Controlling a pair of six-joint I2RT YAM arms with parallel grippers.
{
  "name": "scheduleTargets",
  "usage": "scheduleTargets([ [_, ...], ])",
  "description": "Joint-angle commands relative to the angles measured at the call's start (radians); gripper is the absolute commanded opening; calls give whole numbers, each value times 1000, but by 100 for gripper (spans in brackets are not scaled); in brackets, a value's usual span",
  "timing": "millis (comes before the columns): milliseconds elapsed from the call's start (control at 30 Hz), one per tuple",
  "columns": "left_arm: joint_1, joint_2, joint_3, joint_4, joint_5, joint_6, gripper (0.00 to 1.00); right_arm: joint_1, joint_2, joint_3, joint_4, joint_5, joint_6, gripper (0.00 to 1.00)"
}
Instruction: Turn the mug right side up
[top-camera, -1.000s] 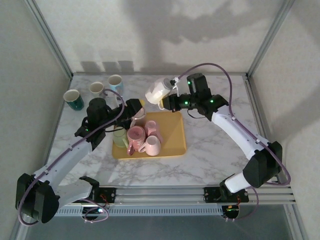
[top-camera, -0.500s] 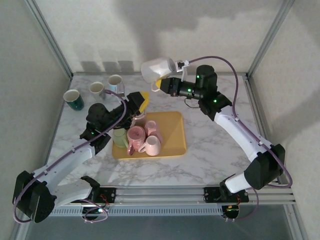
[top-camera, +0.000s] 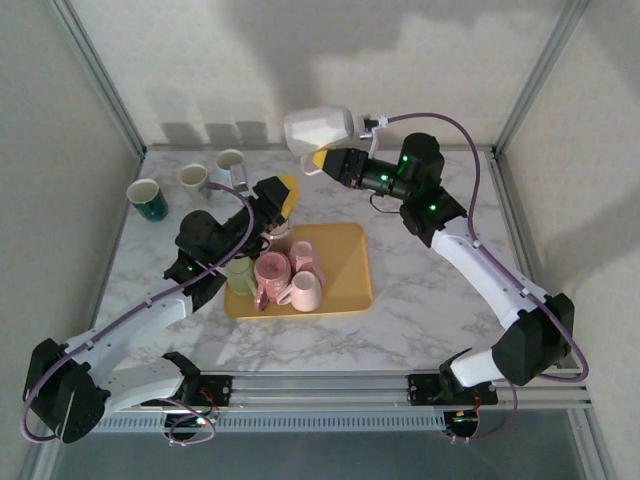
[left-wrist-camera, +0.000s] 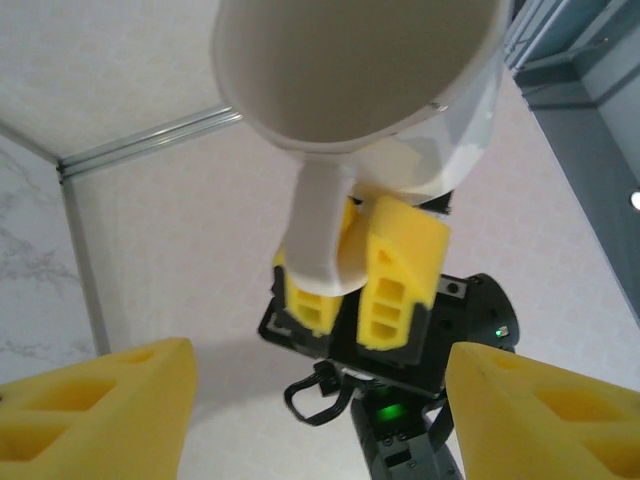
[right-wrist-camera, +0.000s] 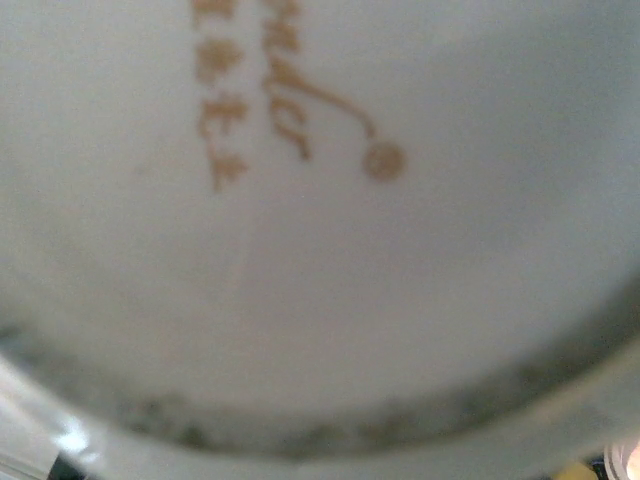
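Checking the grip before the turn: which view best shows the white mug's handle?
Left wrist: the handle shows clearly, pinched between the right gripper's yellow fingers. Top external shows the white mug held aloft, its handle small. Right wrist gives a blurred mug base with gold lettering.

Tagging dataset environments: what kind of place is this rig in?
Likely a lab test cell, not a kitchen: marble-look table boxed in by plain panels on aluminium posts, mugs staged on a yellow tray.

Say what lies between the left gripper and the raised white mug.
Nothing: the left wrist view shows bare air from the open left gripper to the white ceramic mug, whose handle the right gripper clamps.
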Motion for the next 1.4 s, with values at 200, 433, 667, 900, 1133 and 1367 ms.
scheduleTargets([
  [200, -28, 29, 67, 43, -67, 34, 60, -3, -37, 1, 198, -56, 80, 0],
  [433, -29, 45, 87, 16, -79, 43, 59, 1, -38, -12, 219, -53, 98, 0],
  [667, -37, 75, 109, 55, -84, 40, 56, 8, -35, -32, 247, -53, 123, 0],
  [900, -41, 103, 130, 67, -90, 49, 51, 16, -32, -45, 270, -61, 141, 0],
  [1133, -41, 143, 152, 104, -84, 53, 43, 26, -32, -70, 310, -57, 174, 0],
  [1367, -40, 172, 191, 113, -73, 85, 30, 29, -40, -96, 335, -47, 192, 0],
])
